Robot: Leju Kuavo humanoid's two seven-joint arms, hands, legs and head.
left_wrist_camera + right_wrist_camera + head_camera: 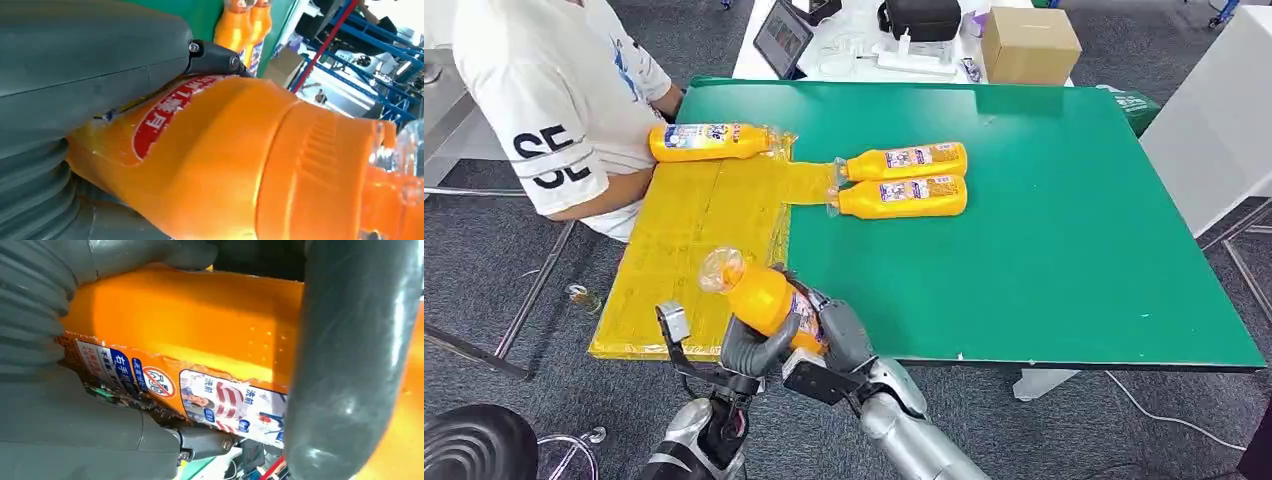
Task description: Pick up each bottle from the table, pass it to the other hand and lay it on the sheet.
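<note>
Green surface (1044, 250) low-centre: left hand (749, 350) and right hand (844, 340) both grip an orange bottle (764, 295), its label Chinese.

Orange bottle (225, 165) in left hand (85, 65), two bottles (245, 30) beyond.

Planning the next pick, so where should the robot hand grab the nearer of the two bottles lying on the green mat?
Grip the nearer bottle around its wide labelled body, coming down from above. It lies flat with its cap toward the yellow sheet, and the other bottle lies close alongside on its far side, so fingers probably fit best across the middle, one entering the narrow gap.
</note>
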